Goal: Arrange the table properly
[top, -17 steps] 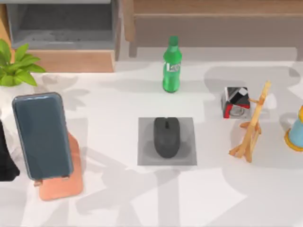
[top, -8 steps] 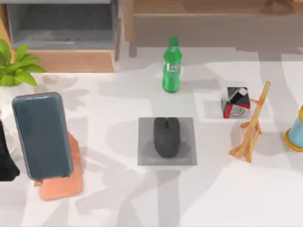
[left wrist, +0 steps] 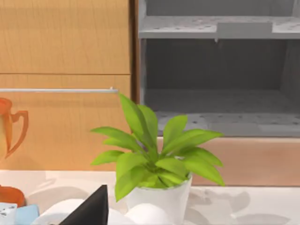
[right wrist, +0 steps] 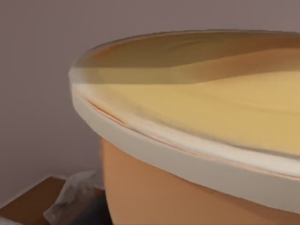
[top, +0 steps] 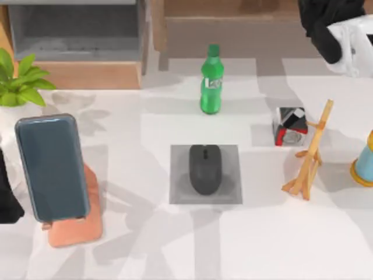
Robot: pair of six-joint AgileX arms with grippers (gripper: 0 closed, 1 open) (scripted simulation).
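The white table (top: 280,245) carries a black mouse (top: 204,169) on a small grey mat (top: 230,195) at its middle. Behind it a green bottle (top: 211,80) stands upright. A dark phone (top: 52,166) leans on an orange stand (top: 76,230) at the left. To the right are a red, black and white cube (top: 289,126) and a wooden easel (top: 310,153). My right arm (top: 335,26) hangs over the back right corner, apart from all of these. My left arm (top: 6,195) is parked at the left edge.
A potted plant (top: 20,79) (left wrist: 157,161) sits at the back left, before wooden furniture with a grey recess (top: 76,29). A blue and yellow object (top: 364,160) stands at the right edge. A tan round container with a pale rim (right wrist: 197,140) looms close in the right wrist view.
My right arm has come into the top view at the back right corner. Shadows have shifted across the table. No object has moved.
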